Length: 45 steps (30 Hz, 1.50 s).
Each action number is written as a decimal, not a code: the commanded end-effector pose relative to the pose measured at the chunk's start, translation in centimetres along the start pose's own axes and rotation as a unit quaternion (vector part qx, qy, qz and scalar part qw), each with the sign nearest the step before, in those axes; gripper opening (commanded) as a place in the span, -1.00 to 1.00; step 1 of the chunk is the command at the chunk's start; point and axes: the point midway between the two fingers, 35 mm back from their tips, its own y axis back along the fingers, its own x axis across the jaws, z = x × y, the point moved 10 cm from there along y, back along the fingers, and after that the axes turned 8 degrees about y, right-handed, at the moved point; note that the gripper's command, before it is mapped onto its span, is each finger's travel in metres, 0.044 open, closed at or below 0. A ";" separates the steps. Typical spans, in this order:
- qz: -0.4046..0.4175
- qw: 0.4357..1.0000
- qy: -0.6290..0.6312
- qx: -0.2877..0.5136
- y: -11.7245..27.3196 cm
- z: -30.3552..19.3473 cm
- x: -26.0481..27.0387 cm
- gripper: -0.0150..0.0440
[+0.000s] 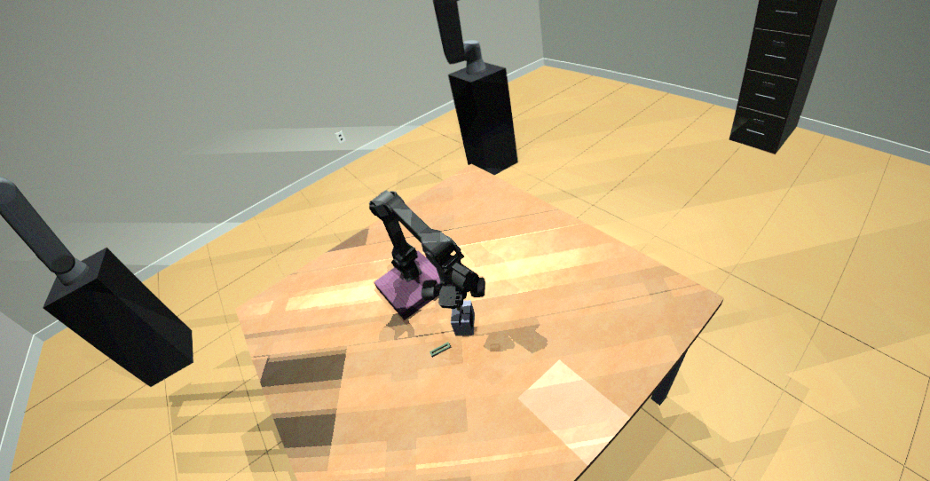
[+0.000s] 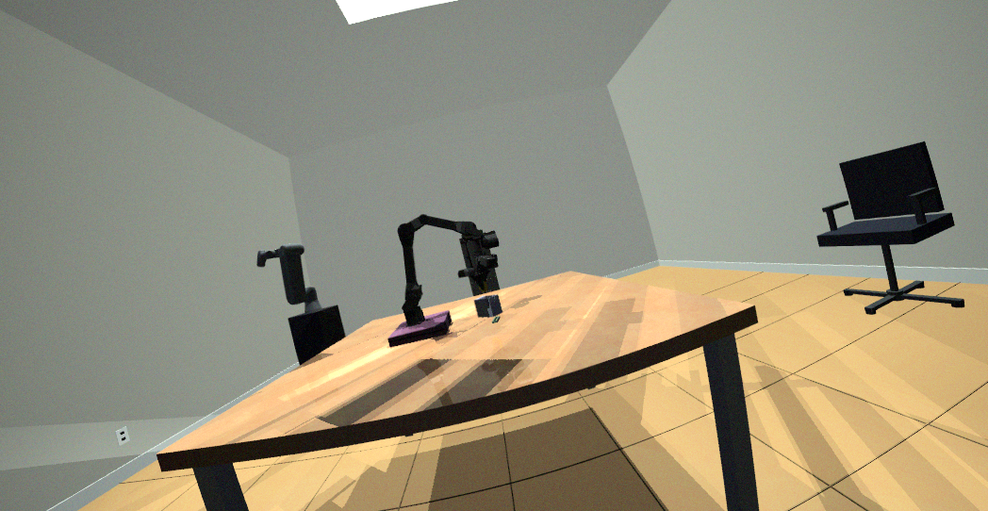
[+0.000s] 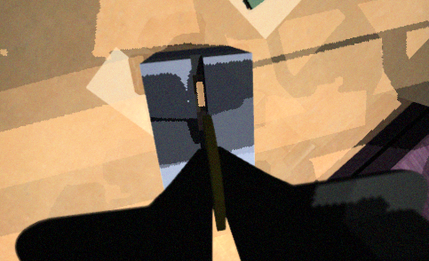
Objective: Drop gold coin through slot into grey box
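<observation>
Coin gripped above the box, alignment the main worry

From the top view, I saw the gripper (image 1: 459, 303) (image 2: 485, 286) (image 3: 210, 156) below and right of the frame's centre-left, over the grey box (image 1: 463, 327) (image 2: 487, 305) (image 3: 233, 120). The green holder (image 1: 440, 350) (image 2: 495, 319) (image 3: 256, 3) lay beside the box, toward the lower left. I could not make out the coin from up there.

In the exterior view, the arm arched from its purple base (image 1: 389, 287) (image 2: 419, 329) (image 3: 419, 164) to just right of the lower frame's middle, its fingers pointing down over the box. The coin was too small for me to judge its height.

The wrist view gave me the grip: the fingers were clenched on the gold coin (image 3: 217, 182), seen edge-on at lower centre, its far edge near the dark slot (image 3: 200, 68). The holder only peeked in at the top edge. I could not tell whether the coin had entered the slot.

I judged the insertion to be in hand, with little room for error. A sideways offset or slight twist could have landed the rim on the lid; pressing on then might have rolled the coin between the fingers or shoved the box. Letting go too early could have left it lying on top.
</observation>
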 end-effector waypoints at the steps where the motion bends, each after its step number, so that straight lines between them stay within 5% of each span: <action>1: 0.000 1.000 0.000 0.000 0.0 0.1 0.0 -0.49; 45: 0.000 1.000 -0.002 0.000 -1.9 0.0 0.0 -0.49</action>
